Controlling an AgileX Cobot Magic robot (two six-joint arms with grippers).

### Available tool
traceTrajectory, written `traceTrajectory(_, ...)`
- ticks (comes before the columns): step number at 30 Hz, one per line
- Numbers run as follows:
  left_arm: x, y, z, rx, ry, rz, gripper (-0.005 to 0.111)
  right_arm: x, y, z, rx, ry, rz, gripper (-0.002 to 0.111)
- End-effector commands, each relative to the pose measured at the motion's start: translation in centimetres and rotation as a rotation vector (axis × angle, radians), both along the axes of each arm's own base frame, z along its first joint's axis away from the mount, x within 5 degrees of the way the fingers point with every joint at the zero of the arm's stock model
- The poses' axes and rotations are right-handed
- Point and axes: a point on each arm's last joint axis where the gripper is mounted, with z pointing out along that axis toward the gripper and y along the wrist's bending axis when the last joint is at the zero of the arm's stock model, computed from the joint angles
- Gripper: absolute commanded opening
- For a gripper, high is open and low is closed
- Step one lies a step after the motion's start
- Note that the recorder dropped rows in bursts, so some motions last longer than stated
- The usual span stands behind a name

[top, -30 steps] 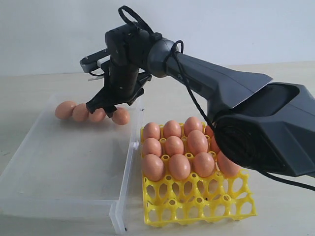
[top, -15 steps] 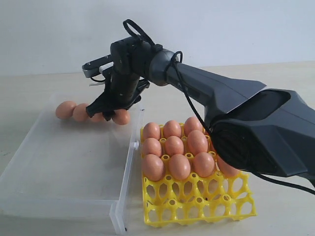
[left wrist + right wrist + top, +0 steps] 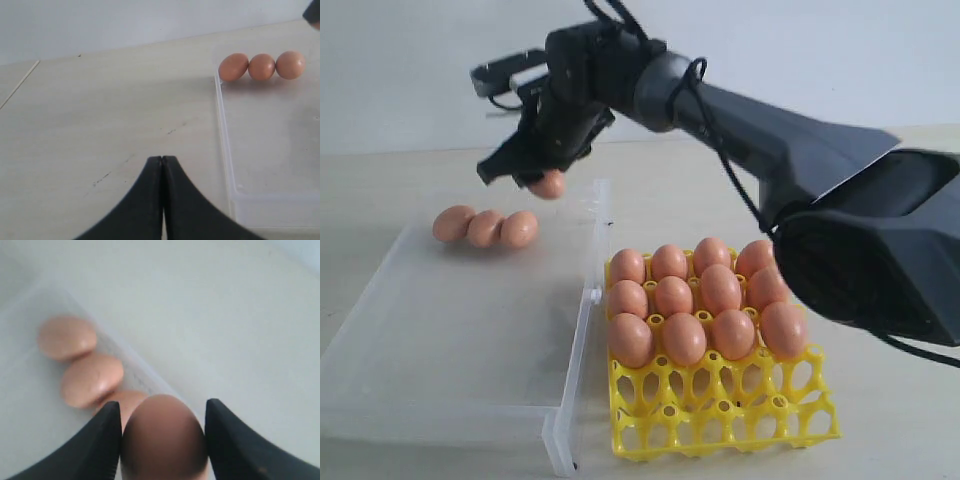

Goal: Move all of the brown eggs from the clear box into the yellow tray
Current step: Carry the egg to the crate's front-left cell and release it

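Note:
My right gripper (image 3: pixel 542 178) hangs above the far end of the clear box (image 3: pixel 440 330), shut on a brown egg (image 3: pixel 549 184). That held egg (image 3: pixel 164 437) fills the gap between the fingers in the right wrist view. Three brown eggs (image 3: pixel 485 227) lie in a row at the box's far wall, also seen as eggs (image 3: pixel 261 66) in the left wrist view. The yellow tray (image 3: pixel 720 415) right of the box holds several brown eggs (image 3: pixel 685 338) in its far rows; its near cups are bare. My left gripper (image 3: pixel 162 161) is shut on nothing, over the table left of the box.
The box's right wall (image 3: pixel 560 445) stands close to the tray's left side. The right arm's dark body (image 3: pixel 860 240) spans over the tray's right part. A pale wall runs behind the table (image 3: pixel 100 115).
The right gripper closed on the rightmost egg of the row in the box and lifted it up and slightly left. Three eggs stay in the row. The arm's body rose.

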Motion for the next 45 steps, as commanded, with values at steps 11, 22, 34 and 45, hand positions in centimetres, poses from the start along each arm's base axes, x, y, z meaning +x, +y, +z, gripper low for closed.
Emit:
traceTrajectory(11,0.0,-0.1,0.2,-0.008,-0.019,-0.007,0.000,-9.0,-4.2,5.7,0.256,-0.364,0.061,0.000)
traceTrajectory(22,0.0,-0.1,0.2,-0.006,-0.019,-0.007,0.000,-20.1,-14.1,1.2,0.391,-0.537,0.047,0.000)
traceTrajectory(34,0.0,-0.1,0.2,-0.005,-0.019,-0.008,0.000,-25.0,-18.4,-3.8,0.486,-0.426,-0.041,0.000)
traceTrajectory(45,0.0,-0.1,0.2,-0.006,-0.019,-0.007,0.000,-26.4,-16.9,-7.1,0.530,-0.233,0.123,0.000)
